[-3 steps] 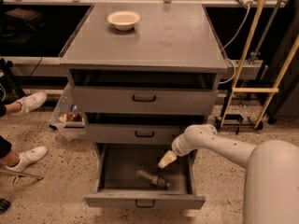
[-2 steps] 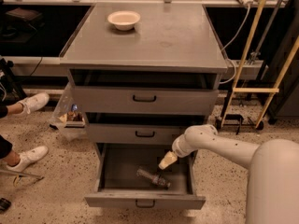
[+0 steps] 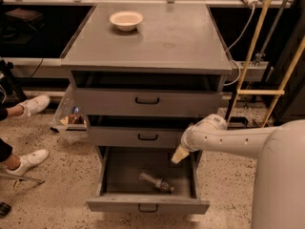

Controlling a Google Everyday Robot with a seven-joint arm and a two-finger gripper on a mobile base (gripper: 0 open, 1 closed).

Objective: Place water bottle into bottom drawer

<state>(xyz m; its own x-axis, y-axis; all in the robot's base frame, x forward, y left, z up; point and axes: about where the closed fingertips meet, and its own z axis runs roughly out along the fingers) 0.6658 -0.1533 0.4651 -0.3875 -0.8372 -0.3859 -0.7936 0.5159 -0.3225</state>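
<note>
Camera view: the gripper [image 3: 179, 154] hangs over the right side of the bottom drawer [image 3: 119, 205], and the water bottle [image 3: 156, 182] lies inside.
We cannot tell whether the gripper is released or clenched, but it sits apart from the bottle, just under the front of the middle drawer [image 3: 114, 136] and close to the bottom drawer's right wall. The bottle rests on its side on the drawer floor, near the front and slightly right of centre, so we judge the placing as good as done and the step in hand as the retreat. We would draw the arm out toward the right and upward, slowly, minding the overhanging drawer front. We would also keep clear of the bottle, which looks light and could roll at a nudge.
</note>
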